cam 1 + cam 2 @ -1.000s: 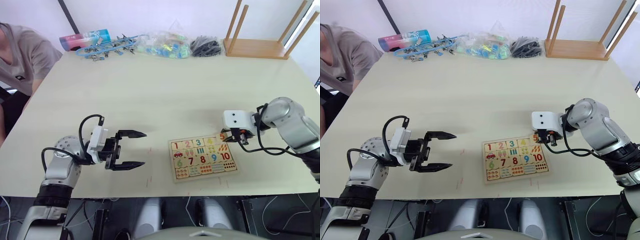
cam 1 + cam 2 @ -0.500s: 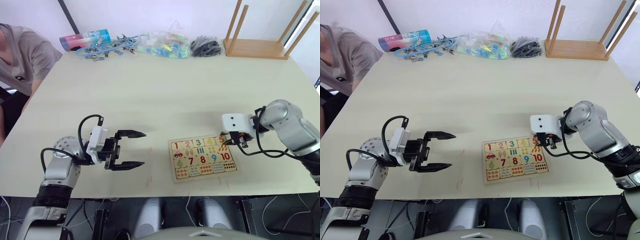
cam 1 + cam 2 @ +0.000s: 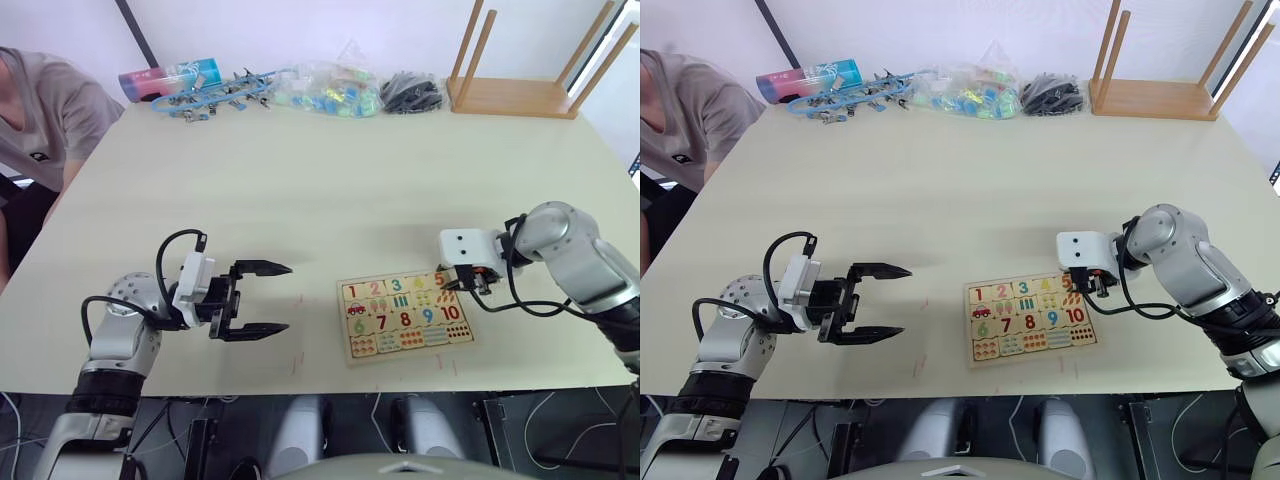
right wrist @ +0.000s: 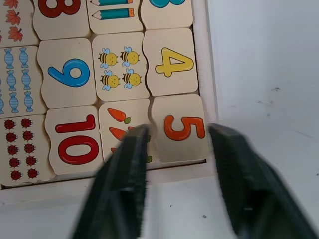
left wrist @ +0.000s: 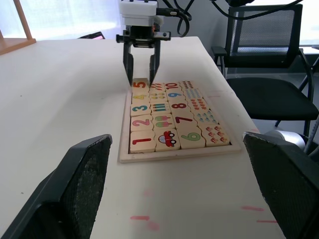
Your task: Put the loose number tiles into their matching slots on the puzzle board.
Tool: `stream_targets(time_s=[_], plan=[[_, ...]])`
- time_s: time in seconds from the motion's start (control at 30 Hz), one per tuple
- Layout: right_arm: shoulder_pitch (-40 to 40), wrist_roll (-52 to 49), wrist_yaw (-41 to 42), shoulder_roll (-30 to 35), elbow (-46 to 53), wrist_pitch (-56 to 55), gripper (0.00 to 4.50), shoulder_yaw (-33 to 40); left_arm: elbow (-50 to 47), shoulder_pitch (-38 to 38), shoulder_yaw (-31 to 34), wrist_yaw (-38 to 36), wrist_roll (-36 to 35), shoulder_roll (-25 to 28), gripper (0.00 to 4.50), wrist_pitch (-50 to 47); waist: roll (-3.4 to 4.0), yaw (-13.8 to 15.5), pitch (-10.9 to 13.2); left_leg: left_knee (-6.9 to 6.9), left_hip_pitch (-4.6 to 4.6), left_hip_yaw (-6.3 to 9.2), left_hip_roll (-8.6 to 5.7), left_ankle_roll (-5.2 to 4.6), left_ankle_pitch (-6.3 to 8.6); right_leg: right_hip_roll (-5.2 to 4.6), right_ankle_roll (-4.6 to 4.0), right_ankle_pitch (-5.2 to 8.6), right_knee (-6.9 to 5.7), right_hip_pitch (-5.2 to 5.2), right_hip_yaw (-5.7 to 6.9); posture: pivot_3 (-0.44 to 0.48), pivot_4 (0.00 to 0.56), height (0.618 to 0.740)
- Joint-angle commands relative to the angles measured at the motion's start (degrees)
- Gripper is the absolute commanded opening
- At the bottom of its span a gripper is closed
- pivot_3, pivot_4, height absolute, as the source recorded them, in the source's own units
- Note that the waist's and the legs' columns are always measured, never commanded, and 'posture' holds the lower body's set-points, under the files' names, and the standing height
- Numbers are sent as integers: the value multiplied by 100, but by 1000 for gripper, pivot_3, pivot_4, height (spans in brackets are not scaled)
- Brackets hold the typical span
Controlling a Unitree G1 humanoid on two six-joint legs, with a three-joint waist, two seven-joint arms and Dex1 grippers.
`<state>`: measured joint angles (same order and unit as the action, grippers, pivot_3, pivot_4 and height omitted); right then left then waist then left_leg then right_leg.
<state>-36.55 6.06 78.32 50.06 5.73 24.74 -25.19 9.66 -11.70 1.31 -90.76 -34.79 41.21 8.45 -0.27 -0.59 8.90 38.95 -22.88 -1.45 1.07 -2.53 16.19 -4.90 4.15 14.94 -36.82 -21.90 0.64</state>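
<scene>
Right hand [image 4: 177, 149], fingers spread, straddles tile 5 [image 4: 180, 127], which sits in the board's [image 3: 405, 318] top-row end slot, lower right of the eye views. Tiles 1–4 fill the row. Left hand [image 3: 262, 298] hovers spread at lower left over the bench [image 3: 320, 180].

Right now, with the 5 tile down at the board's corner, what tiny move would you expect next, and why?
Probably lift the right gripper straight up. Its fingers stand open either side of the 5 tile, which appears to lie in its slot on the puzzle board beside 4, with tiles 1 to 4 also placed.
</scene>
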Motion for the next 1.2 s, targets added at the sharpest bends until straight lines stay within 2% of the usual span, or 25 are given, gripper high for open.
stream_targets(time_s=[0.03, 0.1, 0.13, 0.3, 0.4, 0.43, 0.47, 0.5, 0.53, 0.6, 0.63, 0.67, 0.73, 0.9, 1.2], plan=[[-14, 4, 25, 55, 21, -28, 3663, 92, -109, 23, 81, -174, -44, 48, 4500, 94, 0, 1, 0, 0, 0, 0, 0, 0, 0, 0, 0, 0, 0, 0, 0, 0, 150, 740], [-47, -25, 48, 95, -13, -17, 4394, 155, -104, 24, 80, -174, -43, 53, 4500, 99, 0, 1, 0, 0, 0, 0, 0, 0, 0, 0, 0, 0, 0, 0, 0, 0, 150, 740], [-60, -58, 77, 130, -19, -21, 4475, 204, -105, 27, 83, -174, -43, 55, 4500, 101, 0, 1, 0, 0, 0, 0, 0, 0, 0, 0, 0, 0, 0, 0, 0, 0, 150, 740], [-20, -539, 120, 162, 19, 250, 4475, 640, -88, 21, 99, -174, -32, 46, 4500, 118, 0, 1, 0, 0, 0, 0, 0, -1, 0, -1, 0, 0, 0, 0, 0, 0, 150, 740], [364, -1110, 7, 92, 70, 254, 4475, 1259, -77, 24, 115, -174, -27, 31, 4500, 121, -1, 20, 0, 0, 0, 0, 1, -1, 1, 0, 0, 0, 1, 0, 0, 0, 150, 740], [487, -1256, -55, 75, 100, 281, 3965, 1428, -73, 27, 120, -174, -29, 31, 4500, 124, -1, 36, 0, 0, -1, 1, 1, -1, 1, -1, 0, 0, 2, 1, 1, 0, 150, 740], [661, -1383, -137, 63, 102, 230, 3789, 1611, -66, 29, 122, -173, -28, 28, 4500, 126, -1, 36, 0, 0, -1, 1, 1, -1, 1, -2, 0, 0, 3, 2, 2, 0, 150, 740], [805, -1481, -207, 48, 97, 138, 3241, 1750, -62, 28, 122, -173, -24, 25, 4500, 126, -2, 38, 0, 0, -2, -1, 1, -1, 1, -3, 0, 0, 3, 2, 1, 0, 150, 740], [899, -1543, -250, 42, 95, 65, 2976, 1834, -59, 27, 122, -174, -22, 22, 4500, 125, -3, 39, 0, 0, -2, 0, 0, -1, 1, -3, 0, 0, 3, 2, 1, 0, 150, 740], [1159, -1773, -500, -144, 65, -93, 1883, 2156, -41, 7, 115, -174, -11, 11, 4500, 125, -2, 30, 0, 0, -1, -1, 0, -3, 2, -3, 0, -1, 2, 1, -1, 0, 150, 740], [1263, -1867, -601, -228, 46, -170, 1539, 2282, -33, -4, 112, -174, -6, 6, 4500, 124, -5, 27, -2, -1, -1, -1, 1, -5, 3, -2, 0, 0, 2, 1, 0, 0, 150, 740], [1428, -1972, -716, -345, 32, -259, 866, 2425, -23, -16, 104, -174, -4, 4, 4500, 122, -2, 20, 0, -1, 0, 1, 3, -7, 4, 0, 0, 0, 2, 2, 1, 0, 150, 740], [1669, -2081, -876, -515, -5, -442, 127, 2580, -7, -40, 90, -174, -2, 1, 4500, 116, -4, 19, -1, -2, 0, 0, 2, -5, 3, 0, 0, 0, 1, 1, 1, 0, 150, 740], [2097, -2157, -1239, -907, -235, -906, 50, 2713, 33, -114, 54, -174, 2, 4, 4500, 93, -3, 25, -1, -2, 0, -1, 0, -5, 3, -1, 0, 0, 1, 3, 0, 0, 150, 740], [2507, -1854, -1561, -1076, -748, -1437, 50, 2444, 60, -178, 59, -174, 12, 38, 4500, 61, -3, 22, -1, -2, 0, 0, -2, -5, 3, 0, 0, 0, 0, 2, 0, 0, 150, 740]])
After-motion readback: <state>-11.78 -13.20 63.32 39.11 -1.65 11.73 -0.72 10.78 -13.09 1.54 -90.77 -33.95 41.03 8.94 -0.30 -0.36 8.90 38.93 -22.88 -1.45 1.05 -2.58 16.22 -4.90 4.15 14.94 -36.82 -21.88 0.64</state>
